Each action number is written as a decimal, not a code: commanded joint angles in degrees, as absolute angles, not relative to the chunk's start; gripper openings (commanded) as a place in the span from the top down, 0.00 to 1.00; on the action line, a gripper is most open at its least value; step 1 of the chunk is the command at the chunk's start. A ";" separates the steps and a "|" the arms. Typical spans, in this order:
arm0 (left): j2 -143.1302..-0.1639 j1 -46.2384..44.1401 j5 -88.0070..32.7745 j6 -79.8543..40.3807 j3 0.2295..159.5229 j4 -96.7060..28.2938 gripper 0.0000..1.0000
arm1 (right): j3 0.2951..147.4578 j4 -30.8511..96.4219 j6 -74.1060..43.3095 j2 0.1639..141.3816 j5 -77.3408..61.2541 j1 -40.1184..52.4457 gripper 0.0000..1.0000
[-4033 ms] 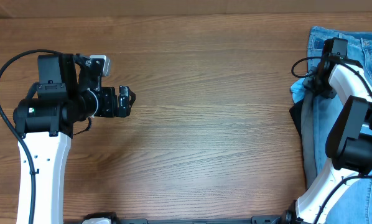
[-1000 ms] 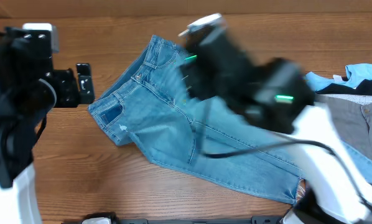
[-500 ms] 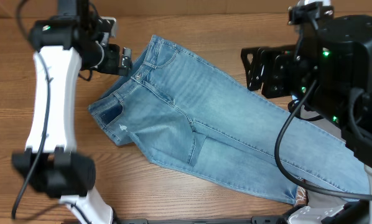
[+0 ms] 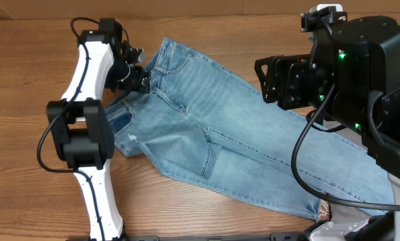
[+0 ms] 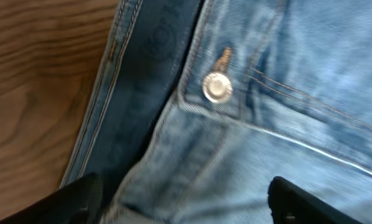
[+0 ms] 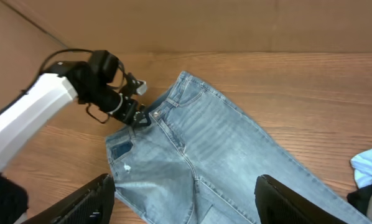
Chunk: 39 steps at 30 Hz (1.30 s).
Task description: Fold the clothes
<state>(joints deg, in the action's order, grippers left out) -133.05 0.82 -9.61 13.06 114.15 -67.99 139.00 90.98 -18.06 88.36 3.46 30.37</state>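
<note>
Jeans lay flat and diagonal on the table, waistband upper left, legs running to lower right. Left claw sat at the waistband by the button, jaws apart and straddling denim. Probably lining up a pinch; contact unclear, wrist view blurred. Right claw hung high over the legs, jaws wide, empty, likely waiting its turn.

The brown wood-grain bench is carrying the light-blue jeans, which are lying flat, slanting from waistband at upper left to legs at lower right, with a sky-blue garment lying beside them.
</note>
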 commanded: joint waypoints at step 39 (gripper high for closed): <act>-142.58 32.64 -4.62 -1.78 128.62 -78.83 0.96 | 139.57 91.37 -19.79 90.61 6.57 30.13 0.30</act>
